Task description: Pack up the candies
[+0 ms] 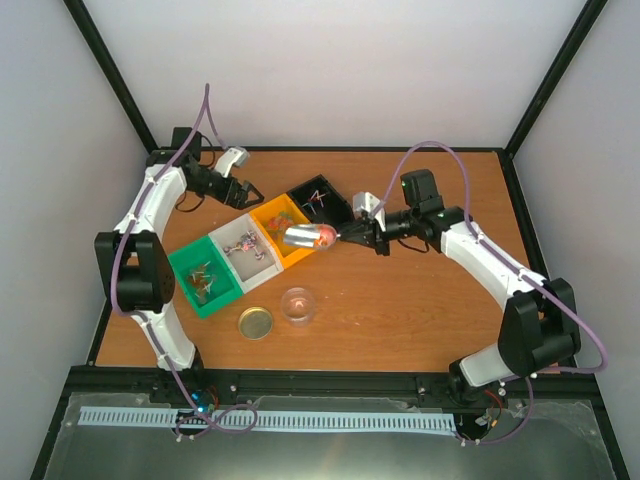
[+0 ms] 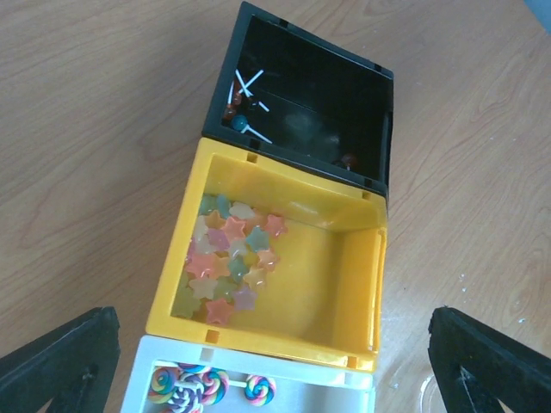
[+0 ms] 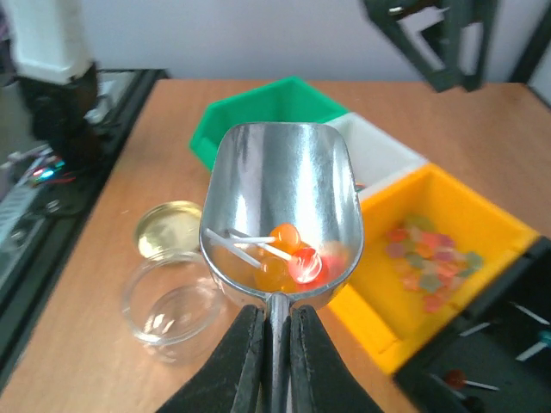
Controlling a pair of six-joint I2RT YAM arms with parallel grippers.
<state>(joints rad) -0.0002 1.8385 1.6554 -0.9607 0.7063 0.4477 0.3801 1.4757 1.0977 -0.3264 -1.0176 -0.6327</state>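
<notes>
My right gripper (image 3: pixel 275 348) is shut on the handle of a shiny metal scoop (image 3: pixel 280 206). The scoop carries a few candies (image 3: pixel 293 254), orange and red lollipops on white sticks, and hangs over the table beside the yellow bin (image 1: pixel 283 228) and a short way from a small glass jar (image 3: pixel 172 301). My left gripper (image 2: pixel 271 318) hovers open over the bins with nothing between its fingers (image 2: pixel 60 361). Below it, star-shaped candies (image 2: pixel 228 258) lie in the yellow bin (image 2: pixel 362 284), lollipops (image 2: pixel 241 107) in the black bin (image 2: pixel 379 112), and swirl lollipops (image 2: pixel 189 387) in the white bin (image 2: pixel 138 379).
Four bins stand in a diagonal row: black (image 1: pixel 322 200), yellow, white (image 1: pixel 245 252), green (image 1: pixel 205 278). A round gold lid (image 1: pixel 255 323) lies beside the open glass jar (image 1: pixel 298 304) toward the near side. Black frame posts border the table.
</notes>
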